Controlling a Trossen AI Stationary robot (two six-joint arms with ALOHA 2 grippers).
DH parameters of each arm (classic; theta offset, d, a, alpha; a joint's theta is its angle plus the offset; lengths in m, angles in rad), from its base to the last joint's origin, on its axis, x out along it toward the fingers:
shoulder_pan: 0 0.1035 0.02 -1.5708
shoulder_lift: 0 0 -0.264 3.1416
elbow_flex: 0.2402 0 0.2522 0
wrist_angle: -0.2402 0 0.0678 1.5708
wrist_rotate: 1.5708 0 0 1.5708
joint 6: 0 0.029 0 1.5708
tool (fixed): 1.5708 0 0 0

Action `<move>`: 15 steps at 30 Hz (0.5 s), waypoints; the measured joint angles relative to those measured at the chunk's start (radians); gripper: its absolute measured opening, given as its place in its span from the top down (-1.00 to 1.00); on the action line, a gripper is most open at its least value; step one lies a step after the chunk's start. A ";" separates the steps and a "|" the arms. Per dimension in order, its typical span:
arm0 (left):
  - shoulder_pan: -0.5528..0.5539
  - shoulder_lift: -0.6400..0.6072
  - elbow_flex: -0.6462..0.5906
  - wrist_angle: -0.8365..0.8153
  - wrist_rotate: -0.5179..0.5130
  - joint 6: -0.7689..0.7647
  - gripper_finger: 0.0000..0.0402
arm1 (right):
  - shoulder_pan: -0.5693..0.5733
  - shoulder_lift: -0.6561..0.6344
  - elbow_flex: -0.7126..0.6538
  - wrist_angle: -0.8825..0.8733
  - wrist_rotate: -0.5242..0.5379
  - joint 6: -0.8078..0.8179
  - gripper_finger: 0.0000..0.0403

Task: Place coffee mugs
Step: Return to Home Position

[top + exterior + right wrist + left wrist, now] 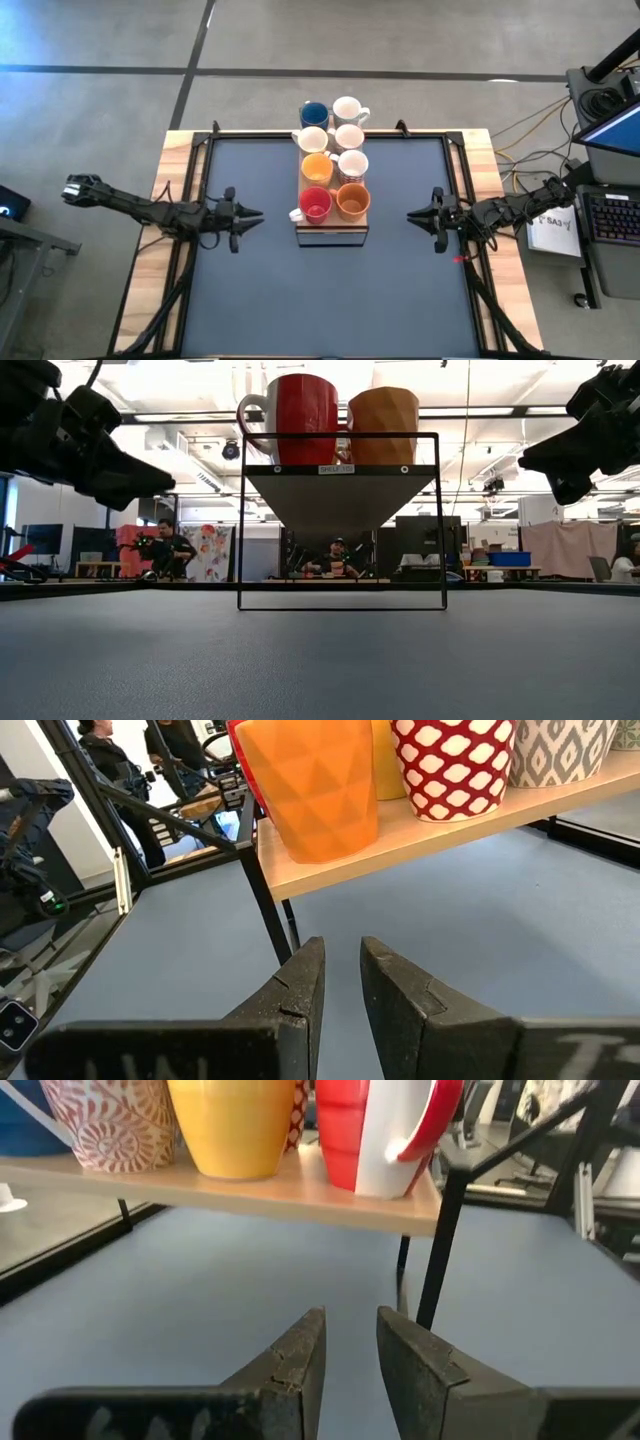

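Eight mugs stand upright on their bases in two rows on a light-wood board (333,186) raised on a black stand (340,520): blue (315,113), white (347,108), cream (313,139), white (349,136), yellow (317,167), patterned white (353,164), red (314,204) and brown-orange (352,200). My left gripper (255,213) hovers left of the stand, pointing at it, shut with only a slit between the fingers (350,1315). My right gripper (415,214) mirrors it on the right, also shut (342,945). Neither touches anything.
The dark mat (330,300) covers the table between wooden side strips (175,160) and black frame rails. The stand's thin legs (440,1240) reach down to the mat near both grippers. A laptop and cables (610,150) sit off the right edge. People sit in the room behind (335,555).
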 joint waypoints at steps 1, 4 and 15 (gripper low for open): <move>0.000 -0.011 0.000 0.000 0.000 0.000 0.62 | 0.000 0.000 0.000 0.000 0.000 0.000 0.72; 0.000 -0.051 0.000 0.000 0.000 0.000 0.62 | 0.000 0.000 0.000 0.000 0.000 0.000 0.72; 0.000 -0.204 0.000 0.002 0.000 0.001 0.62 | 0.000 0.000 0.000 0.000 0.000 0.000 0.72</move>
